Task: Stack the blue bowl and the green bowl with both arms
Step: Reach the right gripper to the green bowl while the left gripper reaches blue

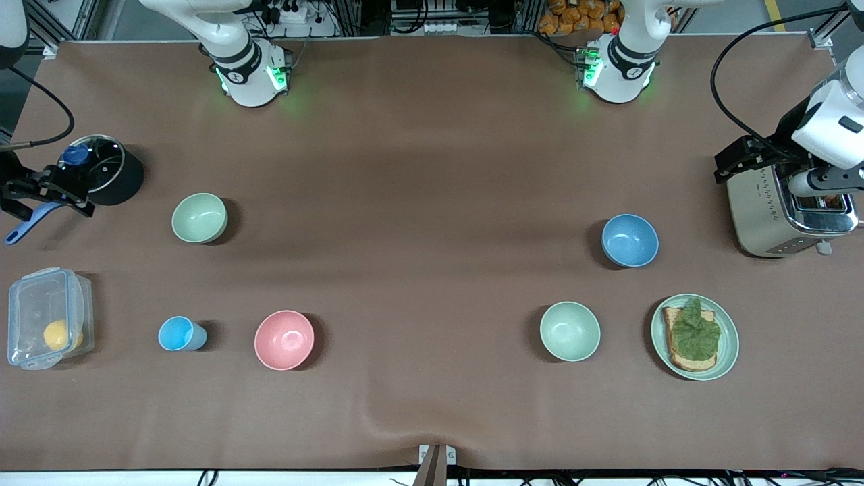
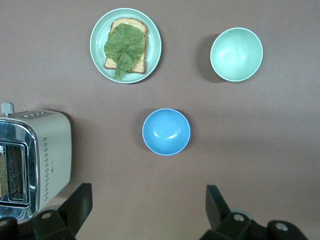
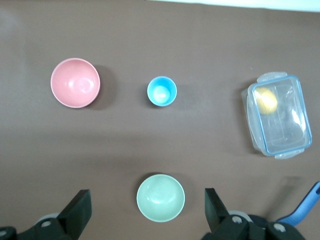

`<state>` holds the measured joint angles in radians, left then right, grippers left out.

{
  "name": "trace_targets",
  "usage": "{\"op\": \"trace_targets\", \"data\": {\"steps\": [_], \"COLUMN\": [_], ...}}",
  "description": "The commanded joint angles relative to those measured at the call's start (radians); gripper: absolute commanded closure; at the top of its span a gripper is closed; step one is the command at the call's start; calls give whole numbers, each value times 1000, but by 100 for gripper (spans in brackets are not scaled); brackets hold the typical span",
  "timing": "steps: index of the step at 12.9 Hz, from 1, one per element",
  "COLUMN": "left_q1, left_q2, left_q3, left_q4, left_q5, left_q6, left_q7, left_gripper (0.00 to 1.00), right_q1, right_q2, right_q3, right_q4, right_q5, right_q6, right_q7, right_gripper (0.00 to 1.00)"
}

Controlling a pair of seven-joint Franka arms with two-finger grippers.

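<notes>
On the brown table (image 1: 432, 169) sit both bowls, each arm's hand raised with fingers apart.

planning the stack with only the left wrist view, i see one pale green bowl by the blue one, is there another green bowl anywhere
observer: yes, a second, yellower green bowl sits toward the right arm's end of the table, near a black pot.
operator: is the right gripper near it
observer: the right gripper hangs open beside that pot, the bowl showing between its fingers in its wrist view.
operator: and my left gripper from the front
observer: the left gripper hangs open about over the toaster's edge.
</notes>
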<state>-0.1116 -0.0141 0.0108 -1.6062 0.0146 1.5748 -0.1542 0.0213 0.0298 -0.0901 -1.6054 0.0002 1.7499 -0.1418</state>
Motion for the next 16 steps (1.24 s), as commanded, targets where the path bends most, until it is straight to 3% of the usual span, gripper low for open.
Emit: {"op": "trace_targets", "data": {"steps": [1,5,10,12,14,16], "left_q1": [-2,6,50,53,61,58], "left_q2": [6,19,244,243,217,229], "left_q3": [5,8,8,6,6,5], "left_q4": [22,20,-3,-123,-303,-407], "left_q5": [-2,-22,-27,-25,-22,-21], "left_q6": [-18,-18,31,141,336,489], "left_q7": [25,31,41,42,48,47], "left_gripper": [0,0,0,0,0,0], "right_q1": [23,34,23,9,3,-30], "right_q2": [-19,-16,74,90,78,68], "right_q3": [6,9,7,6,6,3], "right_q4": [2,5,4,-17,-129,-195], "right_q5": [10,10,9,1,6,6], "right_q6": [7,-10,-85,-144,-104,-49], "right_q7": [13,11,1,-4,-4,-13], "right_gripper": [0,0,0,0,0,0]}}
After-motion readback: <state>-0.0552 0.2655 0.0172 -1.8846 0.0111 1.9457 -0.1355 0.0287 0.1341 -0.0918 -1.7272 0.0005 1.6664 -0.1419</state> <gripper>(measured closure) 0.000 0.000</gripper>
